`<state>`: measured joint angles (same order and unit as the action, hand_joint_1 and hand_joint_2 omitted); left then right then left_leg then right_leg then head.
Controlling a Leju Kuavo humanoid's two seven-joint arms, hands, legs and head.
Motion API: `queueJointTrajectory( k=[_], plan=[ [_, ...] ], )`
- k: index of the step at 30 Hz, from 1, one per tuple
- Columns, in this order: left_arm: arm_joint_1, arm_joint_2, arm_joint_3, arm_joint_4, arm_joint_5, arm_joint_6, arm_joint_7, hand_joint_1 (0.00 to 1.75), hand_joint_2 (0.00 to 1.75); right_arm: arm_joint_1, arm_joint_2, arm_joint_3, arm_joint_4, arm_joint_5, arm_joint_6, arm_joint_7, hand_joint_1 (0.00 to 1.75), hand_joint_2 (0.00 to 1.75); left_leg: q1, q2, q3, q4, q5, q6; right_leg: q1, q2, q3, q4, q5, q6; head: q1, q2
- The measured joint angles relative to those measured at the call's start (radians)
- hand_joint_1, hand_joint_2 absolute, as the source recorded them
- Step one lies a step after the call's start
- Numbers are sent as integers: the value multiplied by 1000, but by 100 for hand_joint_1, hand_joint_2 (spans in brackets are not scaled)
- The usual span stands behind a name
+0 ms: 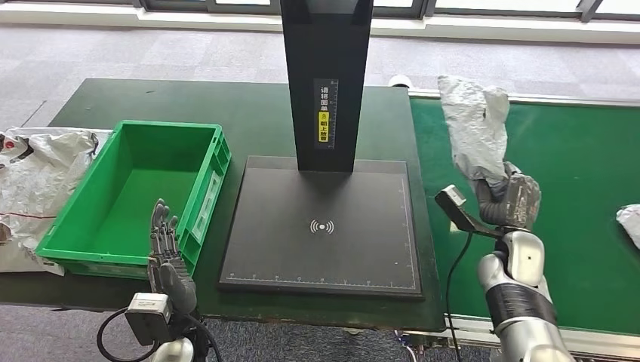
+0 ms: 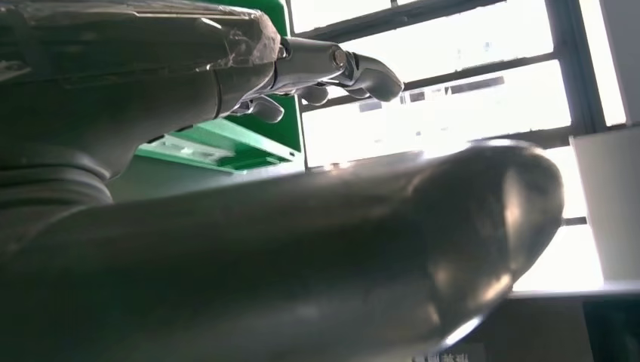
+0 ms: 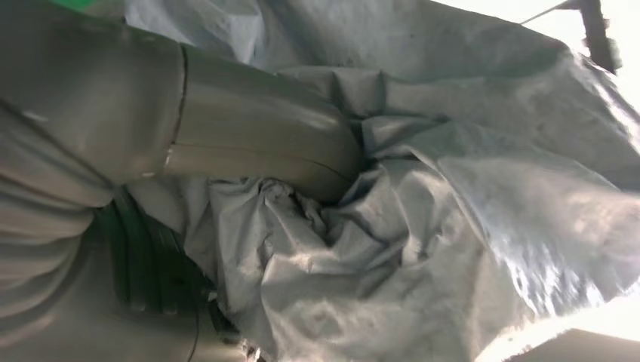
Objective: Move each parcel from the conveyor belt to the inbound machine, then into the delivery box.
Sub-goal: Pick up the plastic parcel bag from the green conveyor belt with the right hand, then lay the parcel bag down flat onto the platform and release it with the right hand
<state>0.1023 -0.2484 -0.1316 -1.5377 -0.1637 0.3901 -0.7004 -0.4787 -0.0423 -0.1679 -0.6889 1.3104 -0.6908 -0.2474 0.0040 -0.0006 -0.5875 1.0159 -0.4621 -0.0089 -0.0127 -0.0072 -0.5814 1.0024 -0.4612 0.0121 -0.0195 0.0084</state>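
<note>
Parcel (image 1: pixel 474 128), a floppy grey bag, is up off the conveyor belt (image 1: pixel 581 188), right hand (image 1: pixel 509 197) fingers clamped on its bottom bunch. Left hand (image 1: pixel 164 249) idle, fingers apart. Slack plastic could slip out before reaching the inbound machine (image 1: pixel 324 226).

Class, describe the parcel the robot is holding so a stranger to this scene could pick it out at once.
Start at the green conveyor belt on the right side of the head view. Above its near-left part, the right hand grips a crumpled grey bag, the parcel, which stands up from the hand. The other grey bag lies flat at the belt's right edge, and the bags left of the green box are whiter.
</note>
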Motion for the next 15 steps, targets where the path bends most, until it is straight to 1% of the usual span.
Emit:
queueJointTrajectory(
  k=[3,6,9,11,13,15],
  plan=[
    [0,-3,0,0,9,-32,4,0,0,66,28,94,-129,-41,-2,15,175,175,0,-3,-1,0,0,0,0,-4,0,0,-1,0,0,0],
    [-5,-7,0,4,25,-79,14,0,0,156,49,167,-289,-110,1,-10,175,175,0,-5,-1,0,0,0,0,-6,1,0,-1,0,0,0],
    [-16,-12,1,10,31,-104,18,0,0,249,73,252,-451,-181,38,-34,175,175,0,-4,-2,0,-1,-1,-1,-4,0,0,-2,0,0,0],
    [-21,-16,1,13,31,-110,18,0,0,293,85,311,-531,-195,56,-37,175,175,0,-3,-1,0,-1,-1,-1,-3,0,0,-2,0,0,0],
    [-22,-18,1,16,31,-112,18,0,0,323,95,360,-590,-207,75,-38,175,175,0,-3,-1,0,-1,-1,-1,-3,0,0,-2,0,0,0],
    [-22,-20,1,17,31,-113,19,0,0,344,109,402,-622,-244,125,-48,175,175,0,-3,-1,0,-1,-1,0,-3,0,0,-2,-1,0,0]
  ],
)
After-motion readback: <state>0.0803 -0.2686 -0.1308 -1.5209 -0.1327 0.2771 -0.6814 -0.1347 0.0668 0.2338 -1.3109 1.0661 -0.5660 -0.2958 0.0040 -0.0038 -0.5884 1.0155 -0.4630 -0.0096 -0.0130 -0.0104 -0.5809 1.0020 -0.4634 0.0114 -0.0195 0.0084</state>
